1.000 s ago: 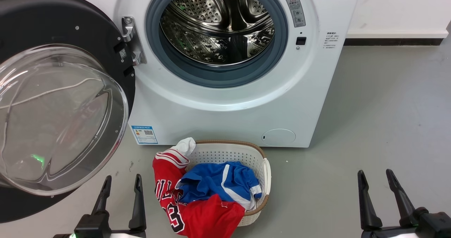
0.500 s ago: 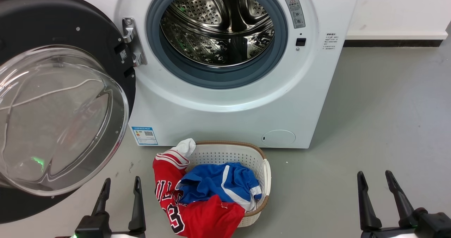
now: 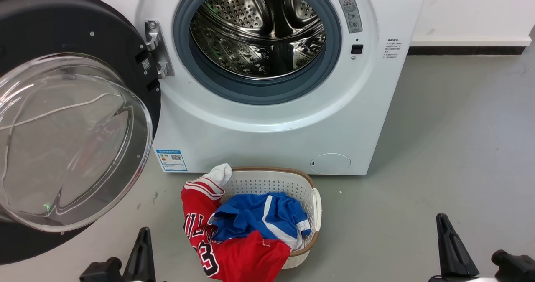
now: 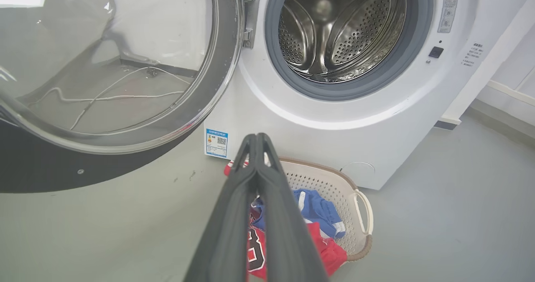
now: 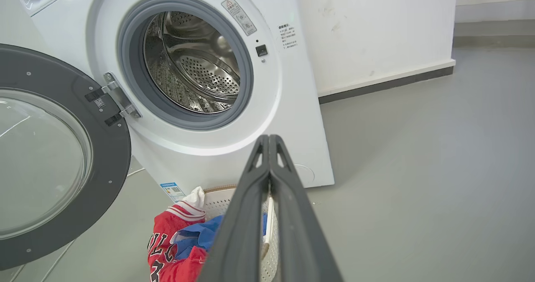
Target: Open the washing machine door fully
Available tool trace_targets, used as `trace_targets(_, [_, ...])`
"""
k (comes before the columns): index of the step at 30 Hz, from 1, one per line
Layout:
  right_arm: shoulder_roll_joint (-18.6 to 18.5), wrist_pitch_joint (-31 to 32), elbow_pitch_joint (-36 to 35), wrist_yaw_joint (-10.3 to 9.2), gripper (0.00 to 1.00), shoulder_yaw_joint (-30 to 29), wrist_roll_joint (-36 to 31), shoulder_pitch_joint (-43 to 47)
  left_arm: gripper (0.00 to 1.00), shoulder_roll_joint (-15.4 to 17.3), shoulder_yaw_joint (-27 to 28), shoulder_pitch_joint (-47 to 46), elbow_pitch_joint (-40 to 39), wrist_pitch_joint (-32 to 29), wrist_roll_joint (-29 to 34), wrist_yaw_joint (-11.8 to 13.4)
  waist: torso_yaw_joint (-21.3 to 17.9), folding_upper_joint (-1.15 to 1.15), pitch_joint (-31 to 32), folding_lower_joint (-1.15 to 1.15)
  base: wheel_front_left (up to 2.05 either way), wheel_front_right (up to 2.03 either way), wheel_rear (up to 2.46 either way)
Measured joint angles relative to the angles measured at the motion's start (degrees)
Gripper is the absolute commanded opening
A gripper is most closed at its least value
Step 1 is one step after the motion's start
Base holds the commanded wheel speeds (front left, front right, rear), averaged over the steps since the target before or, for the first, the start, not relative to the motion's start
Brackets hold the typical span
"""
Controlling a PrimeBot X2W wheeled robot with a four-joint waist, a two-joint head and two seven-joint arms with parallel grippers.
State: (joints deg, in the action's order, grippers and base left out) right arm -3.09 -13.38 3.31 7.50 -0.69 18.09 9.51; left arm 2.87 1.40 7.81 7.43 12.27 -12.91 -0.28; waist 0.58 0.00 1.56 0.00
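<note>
Legible marks on jersey and machine
The red jersey [image 3: 234, 257] at lower centre shows "3" and "ULL". On the washing machine [image 3: 267, 140], a blue label [image 3: 171, 160] carries a QR code and a grey sticker [image 3: 350, 13] a warning triangle. The small print [image 3: 392, 48] is unreadable.

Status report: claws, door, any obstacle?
Left claw and right claw shut, empty. Washing machine door wide open. Laundry basket on floor before machine, apart from door.

glossy blk door [image 3: 62, 23], steel drum [image 3: 259, 31], plastic basket [image 3: 271, 182]
</note>
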Motion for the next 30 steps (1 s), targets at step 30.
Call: trace_targets(30, [-1.1,6.0,3.9,-0.01,0.00,-0.3,29.0,-5.0,0.00,0.0,1.7,-4.9,2.2,-6.7,-29.3,-2.5,-0.2,0.00,-0.4,0.00,0.00,0.00,0.00])
